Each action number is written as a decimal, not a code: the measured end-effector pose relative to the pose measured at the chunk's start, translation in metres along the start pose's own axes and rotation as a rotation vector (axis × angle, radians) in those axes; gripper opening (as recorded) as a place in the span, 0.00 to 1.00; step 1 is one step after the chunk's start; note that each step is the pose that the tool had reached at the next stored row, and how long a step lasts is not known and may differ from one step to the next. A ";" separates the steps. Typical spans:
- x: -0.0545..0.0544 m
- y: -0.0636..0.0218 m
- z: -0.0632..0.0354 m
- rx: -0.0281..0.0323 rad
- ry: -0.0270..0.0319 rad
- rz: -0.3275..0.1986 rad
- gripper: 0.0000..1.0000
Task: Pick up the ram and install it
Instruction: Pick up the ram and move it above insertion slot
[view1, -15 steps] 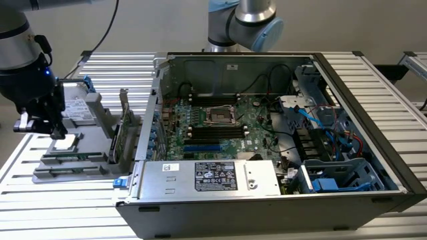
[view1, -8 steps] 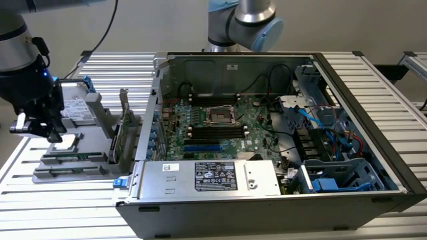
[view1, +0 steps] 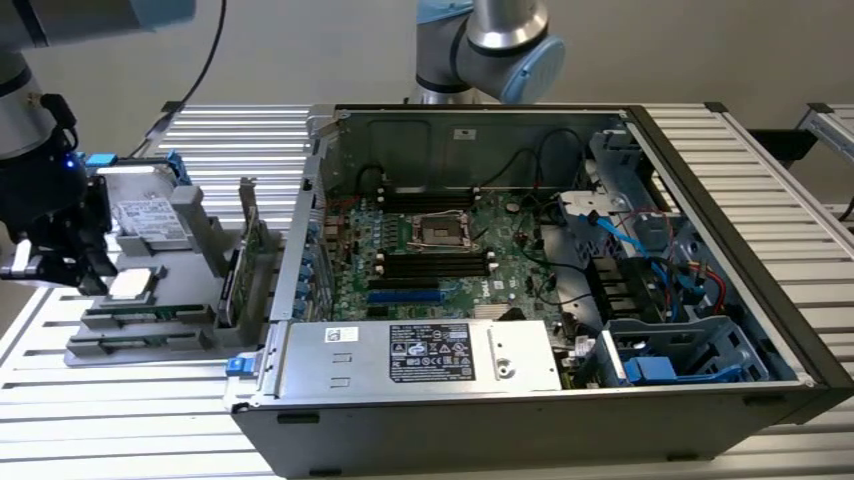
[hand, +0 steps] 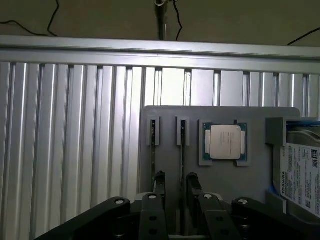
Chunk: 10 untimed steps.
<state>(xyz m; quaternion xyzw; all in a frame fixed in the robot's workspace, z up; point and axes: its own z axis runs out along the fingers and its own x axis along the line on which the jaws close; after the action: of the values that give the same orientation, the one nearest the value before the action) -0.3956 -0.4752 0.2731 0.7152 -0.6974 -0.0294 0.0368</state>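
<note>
One end effector, fingers apart, above tray on ribbed table; plain wall behind

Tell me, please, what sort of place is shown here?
Probably a robotics lab or test bench for computer assembly. An open computer case lies on a ribbed metal table, a grey holder beside it carries a processor chip and a hard drive, and a robot arm rises behind.
</note>
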 end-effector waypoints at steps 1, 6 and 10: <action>0.002 0.0001 0.0018 -0.0001 -0.0003 0.000 0.31; 0.014 -0.0005 0.0112 0.0003 -0.0024 -0.001 0.31; 0.014 -0.0011 0.0184 0.0002 -0.0018 -0.006 0.31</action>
<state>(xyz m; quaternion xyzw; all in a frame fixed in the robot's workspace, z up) -0.3959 -0.4897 0.2548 0.7174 -0.6951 -0.0301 0.0360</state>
